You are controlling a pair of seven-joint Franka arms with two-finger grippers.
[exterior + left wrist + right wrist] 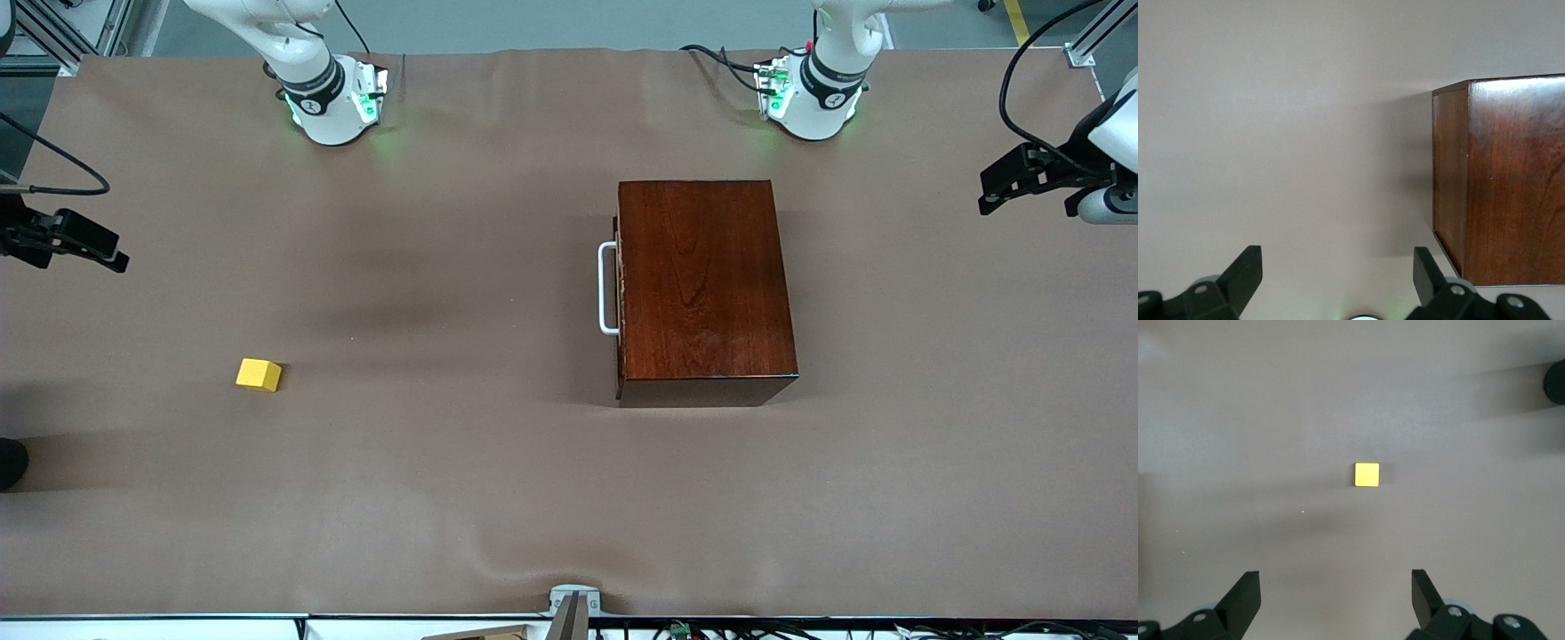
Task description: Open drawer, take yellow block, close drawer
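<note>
From my station the right gripper comes first, hanging over the right arm's end of the brown table cover with nothing between its spread fingers; its wrist view looks straight down on the yellow block. That small cube lies out on the cover, well apart from the cabinet and nearer to the front camera than the right arm's base.

Moving on, I see the white U-shaped bar handle on the drawer, which sits flush in the glossy reddish-brown wooden box. The front faces the right arm's end of the table. Next is the left gripper, up over the left arm's end of the table, released and empty, with a corner of the box in its wrist view.

As I judge it, the work is nearly wrapped up or arranged oddly: the drawer is shut and the block is already outside it. If the block is still to be lifted, that is the only step left, and the right arm is the one placed for it; the left arm waits.
</note>
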